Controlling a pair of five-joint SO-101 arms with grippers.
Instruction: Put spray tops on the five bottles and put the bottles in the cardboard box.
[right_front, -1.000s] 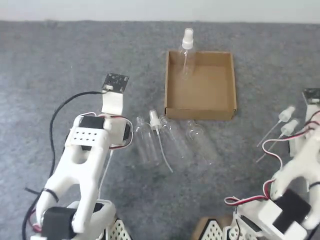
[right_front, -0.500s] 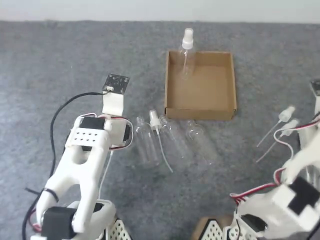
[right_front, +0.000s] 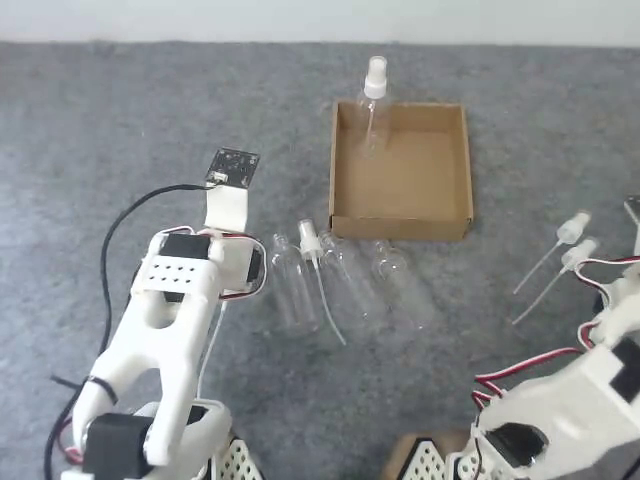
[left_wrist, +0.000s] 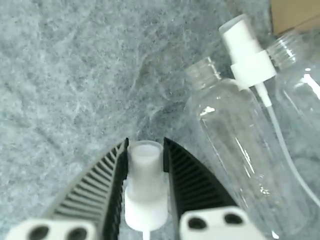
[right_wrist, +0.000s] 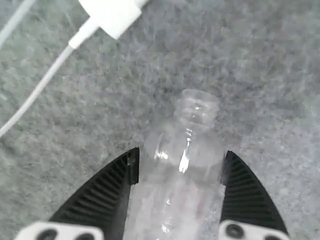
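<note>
— High view: seeing three uncapped bottles (right_front: 293, 285) lying at six o'clock of the cardboard box (right_front: 410, 180).
— Left wrist: seeing the left gripper (left_wrist: 145, 145) nearly closed, pinching a spray top (left_wrist: 145, 200); missing most of its tube.
— Right wrist: seeing the right gripper (right_wrist: 181, 152) half spread, straddling an open bottle (right_wrist: 187, 170); advising lining tube with neck before pressing; missing the base.

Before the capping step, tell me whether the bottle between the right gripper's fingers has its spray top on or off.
Off: the bottle between the right gripper's fingers ends in a bare, open threaded neck.
</note>
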